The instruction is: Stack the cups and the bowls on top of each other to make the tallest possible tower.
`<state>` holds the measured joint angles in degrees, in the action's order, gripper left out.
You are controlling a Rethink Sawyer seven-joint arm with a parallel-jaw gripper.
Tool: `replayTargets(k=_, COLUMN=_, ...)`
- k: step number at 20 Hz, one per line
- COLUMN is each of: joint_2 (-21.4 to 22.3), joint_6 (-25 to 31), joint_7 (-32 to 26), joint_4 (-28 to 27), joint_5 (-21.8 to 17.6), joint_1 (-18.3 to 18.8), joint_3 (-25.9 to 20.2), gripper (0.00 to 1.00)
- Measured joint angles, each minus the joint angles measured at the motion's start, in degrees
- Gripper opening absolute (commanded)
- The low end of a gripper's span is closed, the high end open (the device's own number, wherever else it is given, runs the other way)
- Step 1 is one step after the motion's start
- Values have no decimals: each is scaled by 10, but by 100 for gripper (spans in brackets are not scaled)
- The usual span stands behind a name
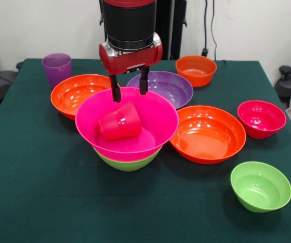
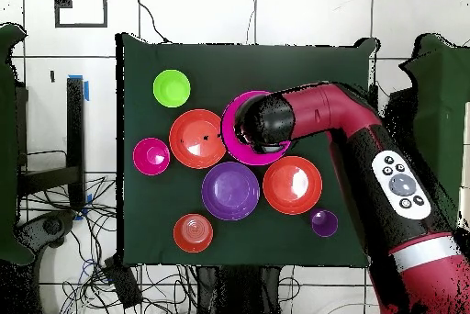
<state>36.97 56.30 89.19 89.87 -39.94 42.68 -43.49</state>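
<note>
The red and black arm comes straight down over the middle of the green table [image 1: 34, 202]. Its gripper [image 1: 129, 87] hangs just above the big hot pink bowl [image 1: 158, 119], and its two black fingers [image 1: 115, 89] are spread apart with nothing between them. A red-pink cup [image 1: 119, 122] lies tipped on its side inside that pink bowl, just under the fingers. The pink bowl sits in a lime green bowl [image 1: 127, 163], and these two make the tower. From above, the arm's round end covers most of the tower, so the cup seems hidden there. The purple cup [image 1: 57, 68] stands upright near a table corner. Around the tower sit two big orange bowls [image 1: 208, 134], a purple bowl [image 1: 169, 87], a small orange bowl [image 1: 196, 70], a small red-pink bowl [image 1: 261, 118] and a small green bowl [image 1: 261, 186].
</note>
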Motion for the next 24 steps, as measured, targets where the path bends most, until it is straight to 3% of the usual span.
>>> replayTargets(k=8, joint_2=21, joint_6=0, joint_7=0, joint_4=15, joint_5=0, joint_1=4, joint_3=-1, gripper=100)
replayTargets(k=15, joint_2=76, joint_6=-3, joint_7=0, joint_4=85, joint_5=-1, joint_1=20, joint_3=-1, gripper=100)
replayTargets(k=24, joint_2=99, joint_6=-25, joint_7=0, joint_4=150, joint_5=-16, joint_1=36, joint_3=0, gripper=100)
